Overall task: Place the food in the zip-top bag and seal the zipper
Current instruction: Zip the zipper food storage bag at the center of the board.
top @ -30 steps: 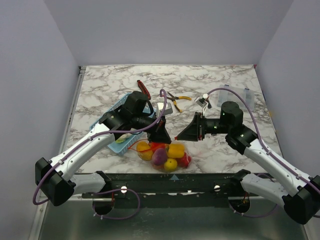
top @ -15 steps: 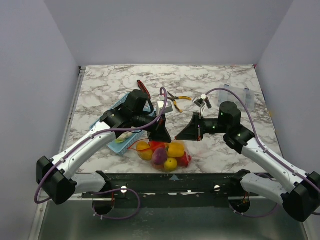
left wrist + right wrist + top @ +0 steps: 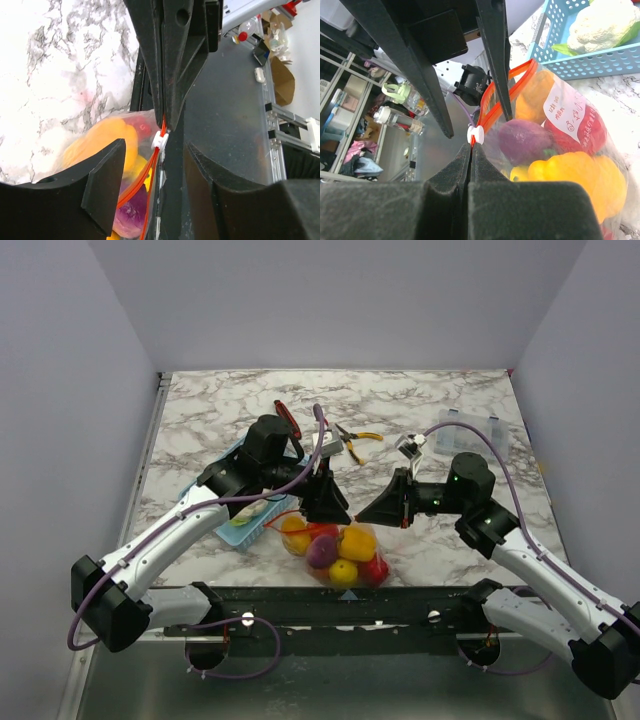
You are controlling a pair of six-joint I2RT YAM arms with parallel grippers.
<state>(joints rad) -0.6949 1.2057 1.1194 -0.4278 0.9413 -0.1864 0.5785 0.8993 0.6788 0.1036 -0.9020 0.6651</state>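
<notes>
One soft, clear plastic zip-top bag lies on the grey-veined marble table near its front edge. It is loaded with glossy toy food: yellow, orange, purple, red.

Right fingers: clenched on the thin orange-red zipper strip, tips right beside its small white slider.

Left fingers: spread apart. I see the strip running between them; I cannot confirm contact.

White cauliflower sits outside the bag, in a blue perforated basket just beside it. I note yellow-handled pliers farther back.
</notes>
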